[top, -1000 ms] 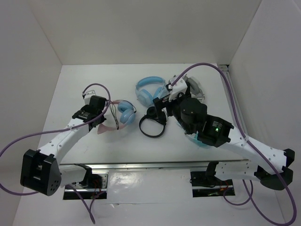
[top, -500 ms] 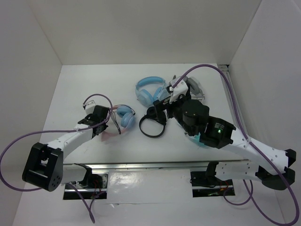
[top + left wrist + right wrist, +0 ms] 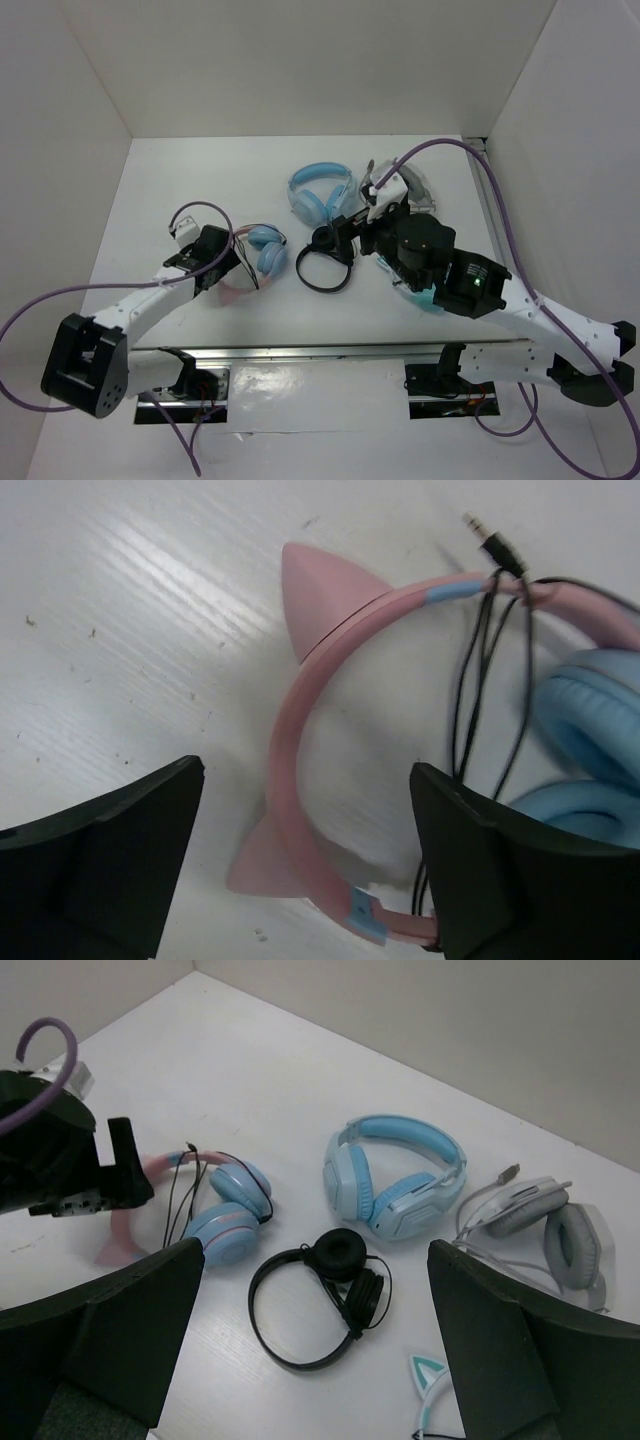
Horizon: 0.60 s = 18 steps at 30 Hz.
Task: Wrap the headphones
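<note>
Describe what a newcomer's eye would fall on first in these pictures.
The pink cat-ear headphones stand out on the left, lying flat below the open left claw, with a thin black cable draped across the headband. To their right lies a cluster of other pairs: blue, black and grey.

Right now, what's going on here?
The left arm hangs over the headphones, jaws open either side of the pink headband, gripping nothing. Their black cable is looped over the headband, plug end loose. The right arm hovers above the other pairs, jaws open and empty.
</note>
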Available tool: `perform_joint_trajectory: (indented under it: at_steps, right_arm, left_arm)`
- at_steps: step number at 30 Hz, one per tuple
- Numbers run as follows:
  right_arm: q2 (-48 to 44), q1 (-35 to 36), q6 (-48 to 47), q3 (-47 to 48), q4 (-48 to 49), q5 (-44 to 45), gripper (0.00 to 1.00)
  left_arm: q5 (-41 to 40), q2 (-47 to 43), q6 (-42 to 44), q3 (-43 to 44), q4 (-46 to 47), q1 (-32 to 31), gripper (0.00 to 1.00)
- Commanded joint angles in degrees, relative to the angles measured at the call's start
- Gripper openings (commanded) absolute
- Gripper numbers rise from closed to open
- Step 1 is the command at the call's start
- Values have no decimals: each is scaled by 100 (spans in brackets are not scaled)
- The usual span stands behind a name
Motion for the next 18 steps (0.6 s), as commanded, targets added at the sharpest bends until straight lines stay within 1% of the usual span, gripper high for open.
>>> perform_joint_trajectory:
  at_steps: [1,2,5,6,7,8,9,10,12,13,16,17,18]
  right_arm:
    - [-204,46,169,118,-67,-137,100]
    - [-204,46,231,118,-67,-137,100]
    - [-256,99,476,118,-172,-85,100]
    - [-152,99,608,179,-329,46,100]
    - [-73,99,905,240,-505,352,100]
    - [33,99,1082,450,-707,468,100]
    - [182,99,1293,547,-1127,574,100]
    - [183,99,1695,627,-1313,653,100]
    - [105,99,1970,680,-1561,654,100]
    - [0,99,2032,480,-1561,393,100]
    - [-519,99,2208,136,-1561,110,100]
    - [-633,99,2305,-39,-1622,-13,100]
    - [-808,99,2375,-110,-1736,-66,100]
  left_arm:
    - [-75,-823,-244,95,-197,-138,100]
    - [-188,-1365,-244,182,-294,-321,100]
    - [-549,-2167,-358,586,-820,-682,100]
    - [-549,-2396,-297,735,-927,-744,100]
    - [-549,-2755,-166,1076,-1067,-745,100]
    - [-471,-2898,-78,1271,-1443,-823,100]
    - [-349,-3021,19,1447,-1621,-876,100]
    - [44,-3249,411,1762,-1735,-877,100]
    - [555,-3478,843,1931,-1999,-877,100]
    - [976,-3714,1255,1993,-2148,-877,100]
    - [1242,-4198,1592,2055,-2806,-877,100]
    - [1470,-4592,1749,2055,-2905,-877,100]
    - [1576,-4804,1751,2055,-3001,-877,100]
